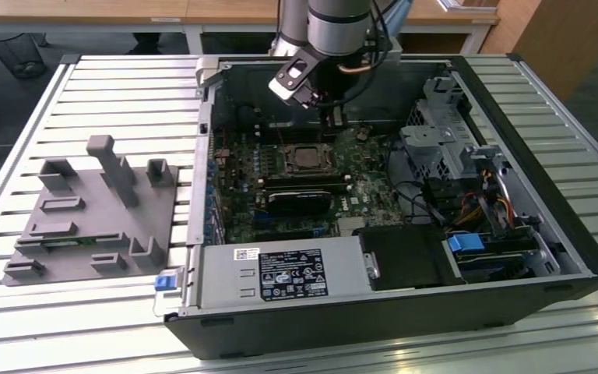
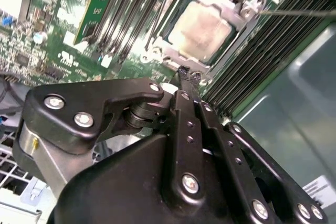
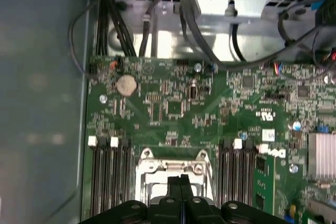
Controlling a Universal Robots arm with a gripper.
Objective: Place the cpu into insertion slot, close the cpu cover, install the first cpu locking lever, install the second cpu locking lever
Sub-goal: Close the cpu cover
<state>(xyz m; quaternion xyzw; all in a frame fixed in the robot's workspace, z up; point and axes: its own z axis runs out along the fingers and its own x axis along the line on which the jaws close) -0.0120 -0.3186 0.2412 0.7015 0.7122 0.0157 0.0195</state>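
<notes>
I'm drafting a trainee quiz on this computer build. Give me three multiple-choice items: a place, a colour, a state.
1. Where is the chip? A on the grey stand; B under the metal frame; C on the table.
2. What colour is the circuit board? A green; B blue; C red.
3. How are the fingers? A spread wide; B holding a screwdriver; C shut together.
Answers: B, the frame borders its silvery top; A, green shows in every view; C, the tips meet without a gap.
</notes>
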